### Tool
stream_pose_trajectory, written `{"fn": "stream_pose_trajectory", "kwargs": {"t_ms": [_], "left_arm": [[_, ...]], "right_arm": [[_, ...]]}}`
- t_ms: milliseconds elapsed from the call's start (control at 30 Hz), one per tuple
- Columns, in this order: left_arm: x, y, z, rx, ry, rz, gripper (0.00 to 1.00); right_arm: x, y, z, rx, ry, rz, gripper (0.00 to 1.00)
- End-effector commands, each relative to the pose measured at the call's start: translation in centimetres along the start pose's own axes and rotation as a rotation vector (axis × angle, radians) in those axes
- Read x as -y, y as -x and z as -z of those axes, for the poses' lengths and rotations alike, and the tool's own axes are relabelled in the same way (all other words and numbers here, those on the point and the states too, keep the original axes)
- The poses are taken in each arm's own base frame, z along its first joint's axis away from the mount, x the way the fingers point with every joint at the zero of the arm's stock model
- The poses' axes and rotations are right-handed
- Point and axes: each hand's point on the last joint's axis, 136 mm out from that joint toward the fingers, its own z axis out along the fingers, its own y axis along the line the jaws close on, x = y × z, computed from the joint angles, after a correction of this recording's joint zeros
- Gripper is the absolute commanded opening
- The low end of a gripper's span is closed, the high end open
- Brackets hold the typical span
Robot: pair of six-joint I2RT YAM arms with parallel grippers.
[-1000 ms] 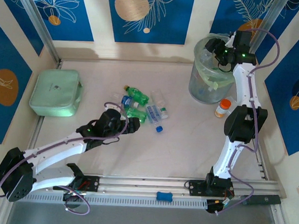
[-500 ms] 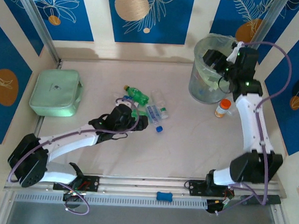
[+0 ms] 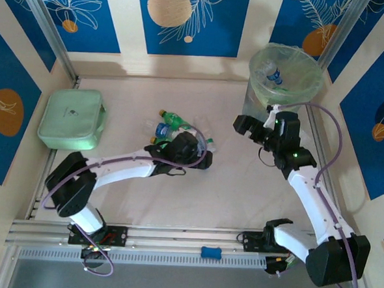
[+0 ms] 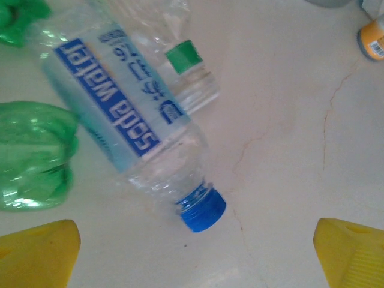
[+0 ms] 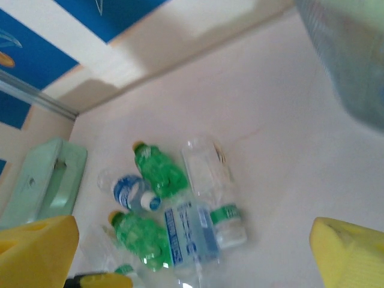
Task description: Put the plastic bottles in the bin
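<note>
Plastic bottles (image 3: 179,133) lie in a loose heap on the table (image 3: 241,193) a little left of its middle, green ones with yellow caps mixed among clear ones with blue labels. One more clear bottle with a blue cap (image 3: 274,76) already rests inside the bin (image 3: 315,88), which stands at the far right corner, tall and round, with a pale green bag over its rim. Seen from the left wrist, a clear soda-water bottle (image 4: 120,114) lies slantwise with its blue cap (image 4: 203,210) pointing toward the camera. A crushed green bottle (image 4: 33,156) touches it on the left, and a clear bottle with a green label (image 4: 189,66) lies against its far side. The left gripper (image 4: 192,255) hangs just over this bottle, jaws spread wide and holding nothing, with the blue cap just ahead of the gap between the yellow fingertips (image 4: 36,255). The right gripper (image 3: 255,122) hovers between the heap and the bin, near the bin's foot, likewise released: from its wrist the fingertips (image 5: 351,255) stand at opposite edges with bottles of the heap and some bare table between them. That view looks toward the heap, about five bottles close together, with a blurred wall of the bin at upper right. A flat mint-green box (image 3: 71,118) sits well apart at the left of the table. An orange cap (image 4: 372,39) peeks in at the upper right corner of the left wrist view
</note>
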Motion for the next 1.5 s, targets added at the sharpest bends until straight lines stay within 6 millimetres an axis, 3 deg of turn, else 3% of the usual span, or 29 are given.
{"fn": "stream_pose_trajectory", "kwargs": {"t_ms": [0,200,500,733,1100,1467], "left_arm": [[0.5,0.2,-0.9,-0.015,0.100,-0.052,0.99],[-0.3,1.0,-3.0,-0.014,0.265,-0.049,0.99],[-2.6,1.7,-4.3,0.025,0.408,-0.034,0.99],[-4.1,2.2,-5.8,0.022,0.434,-0.010,1.00],[-6.0,2.9,-7.9,0.000,0.446,0.004,0.84],[-7.2,2.0,-8.8,-0.043,0.472,0.008,0.86]], "right_arm": [[0.0,-0.3,0.5,0.036,0.009,-0.023,0.99],[1.5,-1.9,0.9,0.013,-0.040,-0.023,0.99],[2.2,-2.1,1.5,0.035,-0.050,-0.017,0.99],[2.3,-2.1,1.5,0.030,-0.048,-0.022,0.99],[2.4,-2.2,1.8,0.034,-0.058,-0.019,0.99],[2.4,-2.3,1.8,0.036,-0.051,-0.022,0.99]]}}
